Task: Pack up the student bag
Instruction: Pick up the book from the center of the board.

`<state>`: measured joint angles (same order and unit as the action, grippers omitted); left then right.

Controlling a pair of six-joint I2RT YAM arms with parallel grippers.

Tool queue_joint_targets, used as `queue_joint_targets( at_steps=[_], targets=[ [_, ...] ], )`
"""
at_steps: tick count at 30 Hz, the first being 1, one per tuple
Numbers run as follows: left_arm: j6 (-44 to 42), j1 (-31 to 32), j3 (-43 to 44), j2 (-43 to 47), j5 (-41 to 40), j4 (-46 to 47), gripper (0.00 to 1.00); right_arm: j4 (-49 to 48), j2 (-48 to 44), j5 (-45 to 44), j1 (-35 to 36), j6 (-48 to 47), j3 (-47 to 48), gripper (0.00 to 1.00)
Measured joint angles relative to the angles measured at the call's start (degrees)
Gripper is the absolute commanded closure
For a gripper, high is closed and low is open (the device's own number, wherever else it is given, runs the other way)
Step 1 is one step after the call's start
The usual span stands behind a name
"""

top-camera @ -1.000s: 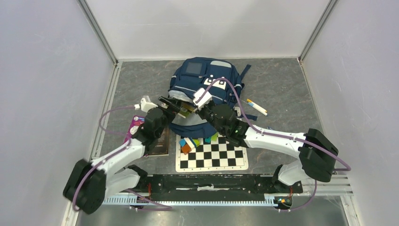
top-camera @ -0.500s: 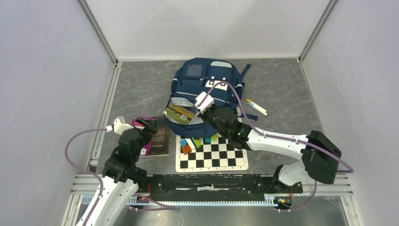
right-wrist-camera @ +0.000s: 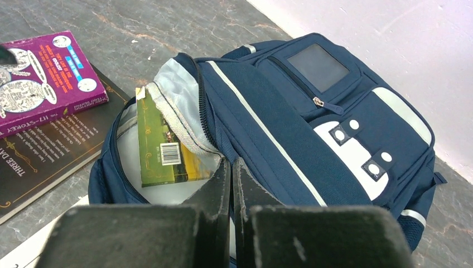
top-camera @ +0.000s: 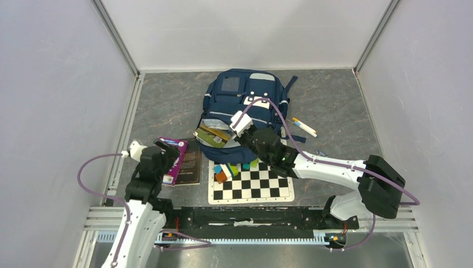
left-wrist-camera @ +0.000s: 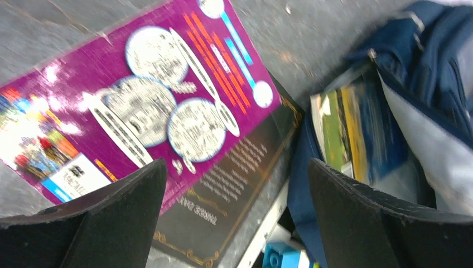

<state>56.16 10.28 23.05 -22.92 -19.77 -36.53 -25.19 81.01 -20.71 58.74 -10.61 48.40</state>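
1. Grey stone-pattern table [top-camera: 167,106] inside white walls. The student bag [top-camera: 245,92] lies at the far middle, its mouth towards the near edge.
2. The right gripper [right-wrist-camera: 231,167] is closed tight at the mouth's rim. I cannot tell whether it pinches fabric.
3. The left gripper [left-wrist-camera: 237,167] hangs wide open over the purple book [left-wrist-camera: 139,106] near the left edge. It should straddle a free edge and avoid the dark book [top-camera: 192,167] beneath.

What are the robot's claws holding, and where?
Left gripper is open, empty. Right gripper is shut at the student bag's opening rim; whether it pinches fabric cannot be told.
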Motion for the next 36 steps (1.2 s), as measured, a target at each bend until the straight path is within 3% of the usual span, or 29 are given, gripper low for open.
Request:
queue_joint_targets(
  at_steps=[6,13,21,28,36],
  targets=[
    [-4.37,-20.24,2.69,-10.69,10.03,4.15,0.0,1.29,0.33,0.26,0.02,-0.42,0.46,1.0],
    [-4.74,-34.4,1.9,-6.4,12.92,2.49,0.0,3.48,1.55,0.66,0.02,-0.83,2.38,1.0],
    [-2.71,-35.93,-1.97,-3.74,11.96,-1.66,0.0,5.49,1.55,1.31,0.02,-1.29,2.38,1.0],
    [2.16,-35.98,-2.05,1.05,2.89,-7.48,0.0,6.45,1.97,1.75,0.02,-1.22,2.38,1.0],
    [4.35,-36.0,-6.16,-1.53,1.44,-5.66,0.0,7.52,4.0,2.86,0.02,-1.01,3.1,1.0]
  ],
)
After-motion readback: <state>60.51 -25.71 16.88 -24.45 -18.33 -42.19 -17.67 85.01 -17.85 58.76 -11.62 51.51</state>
